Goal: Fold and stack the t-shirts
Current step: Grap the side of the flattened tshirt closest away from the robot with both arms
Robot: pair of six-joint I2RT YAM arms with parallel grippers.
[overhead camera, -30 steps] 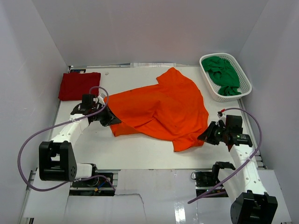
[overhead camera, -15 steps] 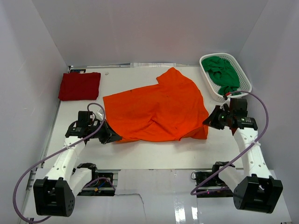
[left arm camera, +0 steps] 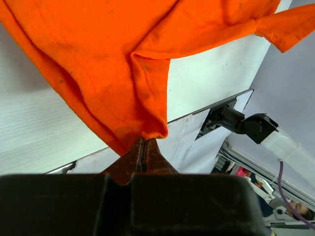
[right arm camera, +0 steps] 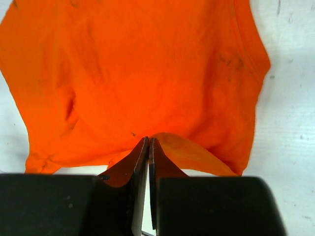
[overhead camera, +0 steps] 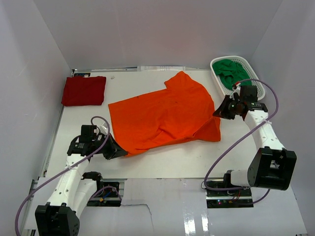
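Note:
An orange t-shirt (overhead camera: 165,115) lies spread and partly doubled over in the middle of the table. My left gripper (overhead camera: 119,153) is shut on its near-left corner (left arm camera: 145,132), close to the table's front edge. My right gripper (overhead camera: 217,112) is shut on the shirt's right edge (right arm camera: 149,139), pinching a raised fold. A dark red t-shirt (overhead camera: 83,90) sits folded at the far left. A green t-shirt (overhead camera: 235,76) lies crumpled inside the white basket (overhead camera: 257,97).
The white mesh basket stands at the far right corner, just behind my right arm. White walls close in the table on three sides. The table's front edge (left arm camera: 206,110) runs right by my left gripper.
Both arms have swung apart with the orange shirt: the left gripper came toward the front edge, the right one went back toward the basket. The shirt is now stretched flatter between them.

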